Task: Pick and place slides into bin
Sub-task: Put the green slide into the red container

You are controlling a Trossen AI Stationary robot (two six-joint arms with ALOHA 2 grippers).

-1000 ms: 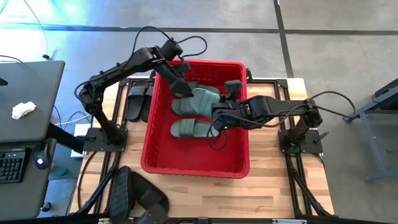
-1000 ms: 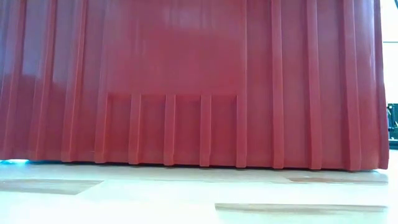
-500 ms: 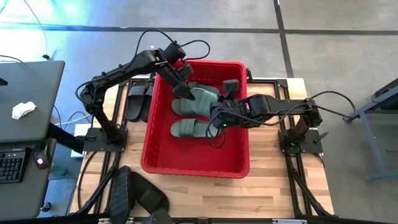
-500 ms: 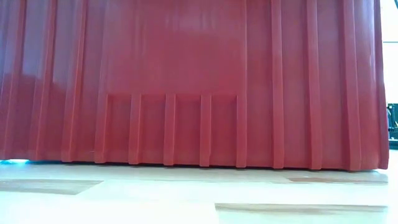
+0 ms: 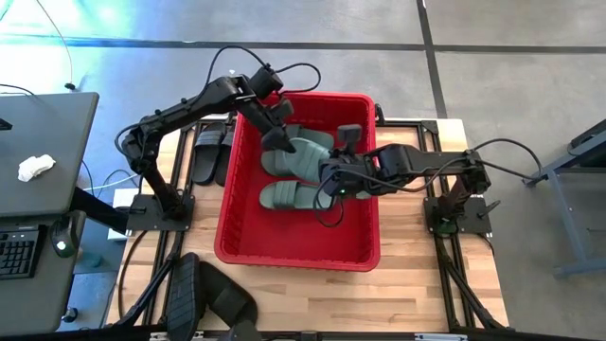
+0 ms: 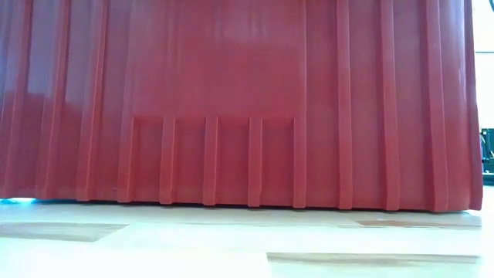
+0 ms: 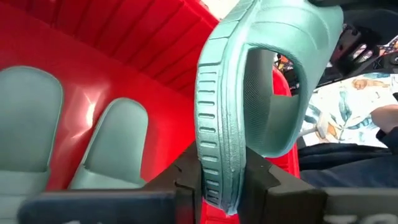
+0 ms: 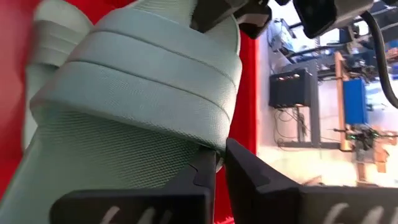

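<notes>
Both grippers over red bin (image 5: 237,248). Left gripper (image 7: 224,180) clamped on green slide (image 7: 249,87) sole edge; right gripper (image 8: 219,163) pinched shut under same slide's strap. Risk: opposing pulls tearing grip, slide dropping askew onto 2 green slides (image 5: 294,196) below.

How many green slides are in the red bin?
3. The front slide lies flat in the bin; the middle slide is pinched by the fingers of the left gripper; the back slide peeks out behind it. More may hide underneath.
</notes>
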